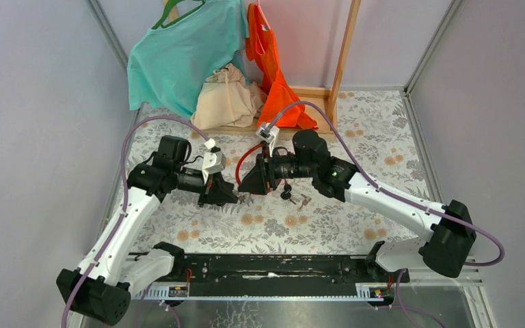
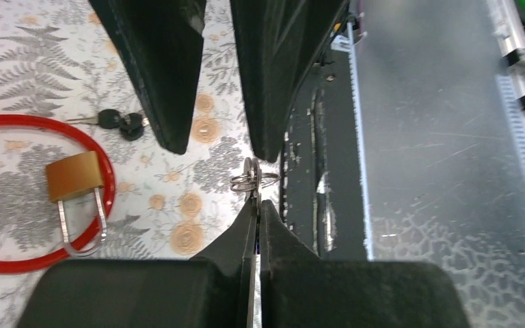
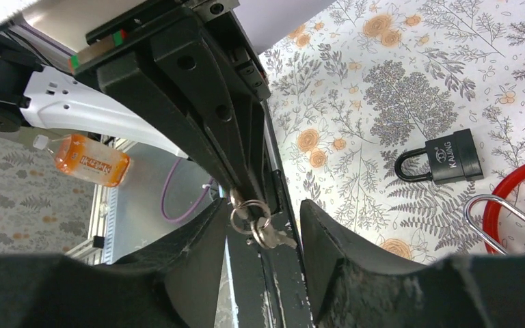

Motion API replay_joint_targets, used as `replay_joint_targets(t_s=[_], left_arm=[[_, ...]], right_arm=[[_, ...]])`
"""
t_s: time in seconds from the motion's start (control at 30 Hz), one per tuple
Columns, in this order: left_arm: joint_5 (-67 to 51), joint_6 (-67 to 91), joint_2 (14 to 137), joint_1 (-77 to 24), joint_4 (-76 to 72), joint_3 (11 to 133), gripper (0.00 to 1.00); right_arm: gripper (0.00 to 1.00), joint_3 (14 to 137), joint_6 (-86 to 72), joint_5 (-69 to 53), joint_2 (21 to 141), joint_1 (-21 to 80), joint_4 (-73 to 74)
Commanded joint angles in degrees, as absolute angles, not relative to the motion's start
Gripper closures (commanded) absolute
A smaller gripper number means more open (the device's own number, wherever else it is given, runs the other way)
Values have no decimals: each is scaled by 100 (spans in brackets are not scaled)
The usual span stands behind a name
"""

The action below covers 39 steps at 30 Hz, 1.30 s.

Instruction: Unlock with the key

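Looks like we're mid-handover here, not at the lock yet. The left hand (image 2: 253, 201) has its black fingers pressed together, pinching a thin steel key ring (image 3: 249, 207) right at the tips. A small silver key (image 3: 273, 237) dangles off that ring. It's held up off the worktop (image 1: 355, 219), about in the middle between the two arms. The right hand (image 3: 263, 215) is spread wide, one finger on each side of the ring, and it isn't touching the ring as far as I can tell.

My guess for the next move: the right hand closes on the flat key itself rather than the wire ring. A loose ring will swivel, and you want the blade held stiff and pointing outward. Then the left hand lets go.

Two locks are lying on the floral printed cloth. One is a boxy brass padlock (image 2: 75, 176) with a shiny steel shackle, and it looks hooked around a glossy red cable loop (image 2: 14, 126). The other is a matte black padlock (image 3: 451, 156) with a black shackle, lying flat near the red loop. I can't tell which one this key fits. There's also a pair of black-headed keys (image 2: 119, 121) on the cloth just beside the red loop.
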<state>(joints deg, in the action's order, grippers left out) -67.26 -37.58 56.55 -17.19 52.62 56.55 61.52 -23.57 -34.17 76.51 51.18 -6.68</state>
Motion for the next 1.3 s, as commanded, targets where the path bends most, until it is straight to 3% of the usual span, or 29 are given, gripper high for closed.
replay_joint_targets(t_s=[0.0, 0.2, 0.47, 0.53, 0.63, 0.77, 0.83, 0.9, 0.93, 1.03, 1.27], left_arm=[[-7305, -3007, 5755, -1740, 5410, 5897, 100], [-7390, -2755, 5869, -1747, 5409, 5946, 100], [-7403, -2866, 5873, -1777, 5577, 5964, 100], [-7419, -2963, 5887, -1791, 5687, 6013, 100], [-7386, -3009, 5913, -1793, 5776, 6065, 100], [-7306, -3028, 5942, -1793, 5843, 6175, 100], [-7286, -3004, 5978, -1793, 5858, 6193, 84], [-7299, -2956, 5999, -1795, 5889, 6198, 55], [-7317, -2990, 5997, -1794, 5955, 6197, 48], [-7390, -3209, 5987, -1788, 6265, 6200, 42], [-7384, -4052, 5946, -1793, 7054, 6353, 42]], right_arm=[[51, 6488, -1868, -3669, 7690, 5206, -798], [61, 6669, -1644, -3692, 7798, 5340, -546], [68, 6780, -1531, -3763, 7962, 5437, -426], [76, 6823, -1521, -3797, 8009, 5445, -429], [99, 6863, -1514, -3846, 8042, 5450, -391], [100, 6817, -1488, -3863, 7976, 5450, -234], [100, 6701, -1517, -3792, 7883, 5449, -273], [100, 6513, -1668, -3595, 7747, 5452, -501], [100, 6402, -1760, -3476, 7657, 5455, -659], [100, 6014, -2014, -3216, 7388, 5457, -1153], [100, 5516, -2374, -3068, 6919, 5452, -1775]])
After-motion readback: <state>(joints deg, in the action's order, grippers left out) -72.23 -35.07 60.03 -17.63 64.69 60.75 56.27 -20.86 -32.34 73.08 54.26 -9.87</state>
